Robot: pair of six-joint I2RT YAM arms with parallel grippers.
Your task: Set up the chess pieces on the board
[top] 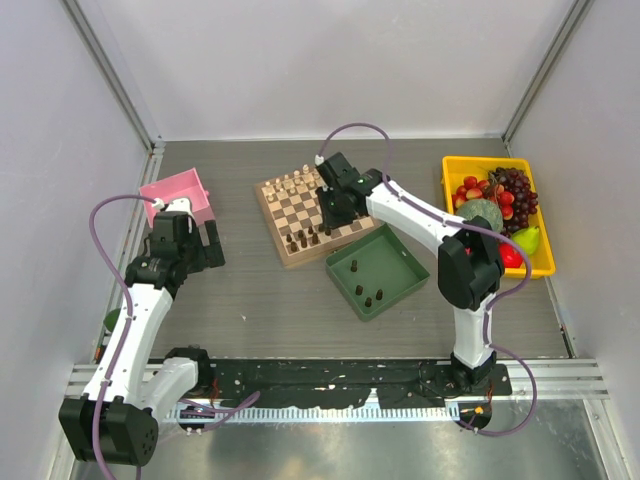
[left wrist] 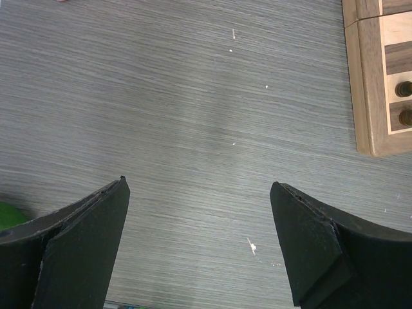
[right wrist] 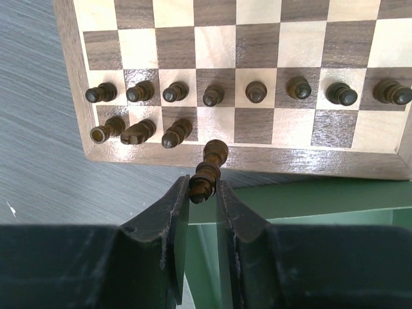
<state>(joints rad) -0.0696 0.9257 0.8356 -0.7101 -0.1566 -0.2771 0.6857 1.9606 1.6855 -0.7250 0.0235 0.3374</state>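
Your right gripper [right wrist: 203,191] is clamped on 1 dark chess piece [right wrist: 209,168]. You hold it tilted over the board [right wrist: 257,161] at its near edge, just above the border and beside the green tray [right wrist: 309,196]. On the board you have 8 dark pieces [right wrist: 255,91] in 1 row, with 3 more behind them toward 1 corner. Your left gripper [left wrist: 199,187] hangs wide open over the table [left wrist: 193,96], near a board corner.

Grey wood-grain table [top: 250,300] — on it the board [top: 285,210], green tray [top: 395,262], pink box [top: 185,192], yellow fruit bin [top: 470,164]
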